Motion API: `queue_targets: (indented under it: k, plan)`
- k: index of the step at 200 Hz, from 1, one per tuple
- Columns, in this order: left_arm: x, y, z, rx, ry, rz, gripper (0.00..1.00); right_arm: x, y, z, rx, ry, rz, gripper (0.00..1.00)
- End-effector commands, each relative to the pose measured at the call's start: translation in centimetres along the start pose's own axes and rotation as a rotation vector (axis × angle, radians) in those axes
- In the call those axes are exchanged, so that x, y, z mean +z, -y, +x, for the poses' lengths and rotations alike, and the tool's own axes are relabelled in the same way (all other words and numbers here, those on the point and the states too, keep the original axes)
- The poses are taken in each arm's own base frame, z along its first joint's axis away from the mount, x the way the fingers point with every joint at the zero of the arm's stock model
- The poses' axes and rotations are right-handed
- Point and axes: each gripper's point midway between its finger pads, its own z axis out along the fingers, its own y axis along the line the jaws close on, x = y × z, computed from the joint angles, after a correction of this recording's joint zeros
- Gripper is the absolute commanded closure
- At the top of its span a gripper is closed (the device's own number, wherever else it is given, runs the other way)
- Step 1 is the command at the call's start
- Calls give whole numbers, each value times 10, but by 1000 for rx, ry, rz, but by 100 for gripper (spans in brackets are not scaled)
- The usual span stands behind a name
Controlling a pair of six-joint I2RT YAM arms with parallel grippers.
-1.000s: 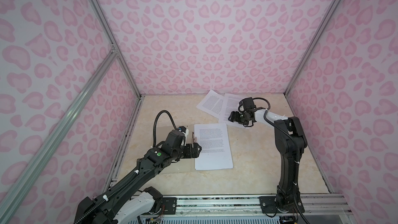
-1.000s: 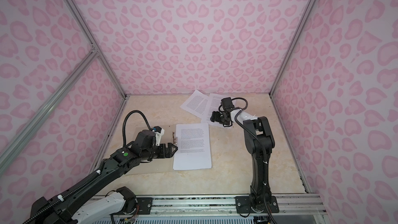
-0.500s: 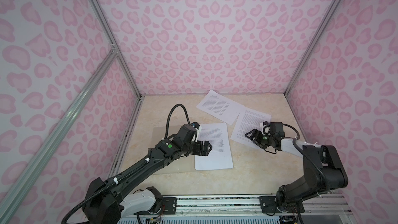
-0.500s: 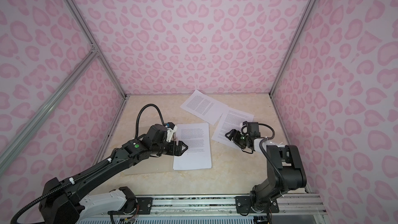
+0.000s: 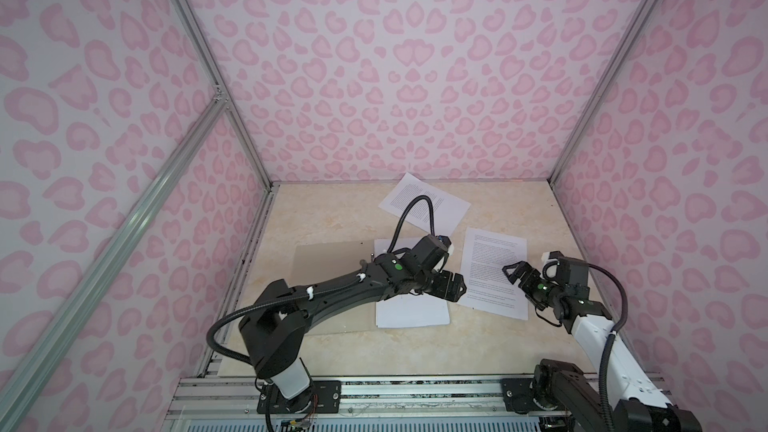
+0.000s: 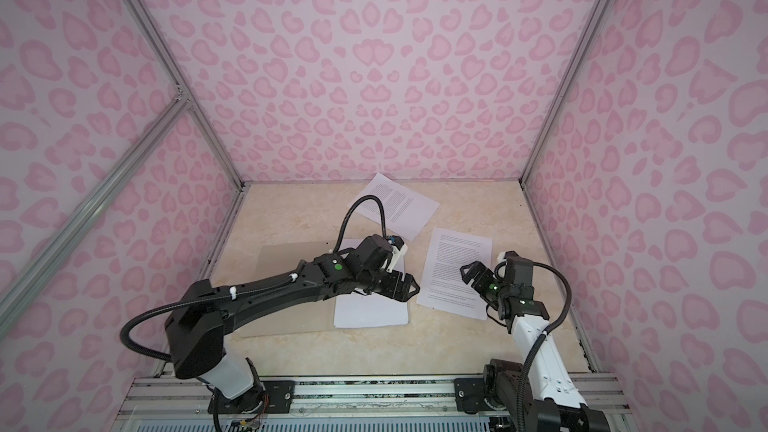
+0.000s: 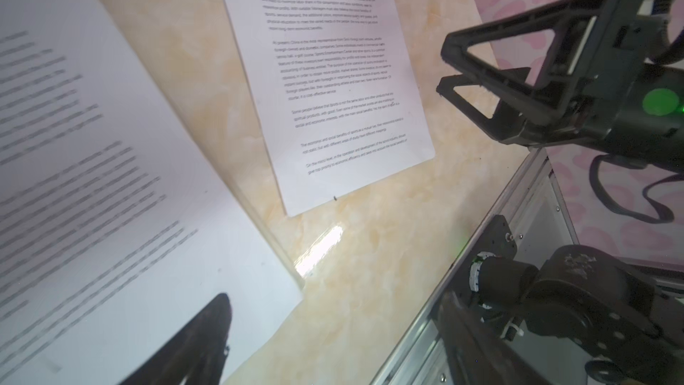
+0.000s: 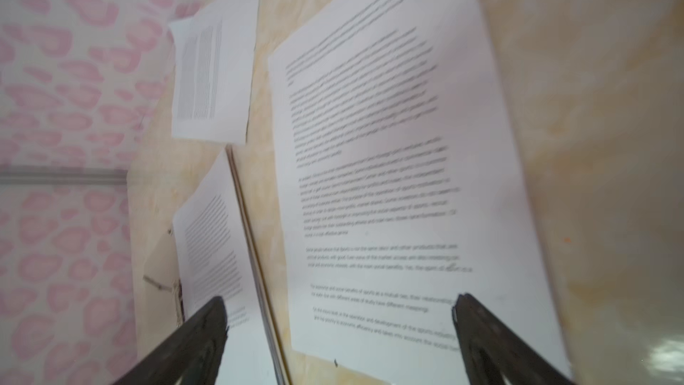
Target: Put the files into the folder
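A cream marbled tabletop [image 5: 332, 218] sat inside pink-spotted walls [image 5: 395, 76]; one file [image 5: 490, 255] lay flat beneath the right gripper [image 5: 511, 272] (jaws apart, gripping nothing).

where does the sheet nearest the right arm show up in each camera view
In a top view: the right-hand sheet lies flat, right of centre.
In a top view: same spot, right of centre.
Left wrist: upper middle, top of the page cut off.
Right wrist: fills the centre.
Shared landmark: the middle sheet, lying on the folder, sits next to it in all four.
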Motion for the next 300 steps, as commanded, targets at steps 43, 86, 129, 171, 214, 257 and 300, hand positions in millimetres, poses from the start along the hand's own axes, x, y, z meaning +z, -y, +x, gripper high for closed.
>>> queue_targets:
  k: [43, 86, 129, 171, 214, 257, 300]
  plan:
    - [97, 32, -22, 22, -73, 118, 11, 60, -11, -91, -6, 36, 65, 5]
    - [127, 13, -4, -9, -139, 81, 11, 98, 1, -127, -16, 39, 122, 6]
    - [128, -15, 17, -46, -176, 7, 11, 131, 5, -142, -9, -13, 92, 7]
    - [128, -29, 26, -82, -198, -19, 11, 156, 9, -142, 9, -86, 94, 7]
    - [128, -35, 32, -99, -208, -27, 11, 169, 19, -113, 45, -176, 93, 7]
    - [133, -35, 33, -107, -218, -22, 11, 152, 26, -79, 77, -216, 101, 7]
    - [134, -36, 32, -117, -212, -16, 11, 124, 19, -51, 95, -230, 38, 6]
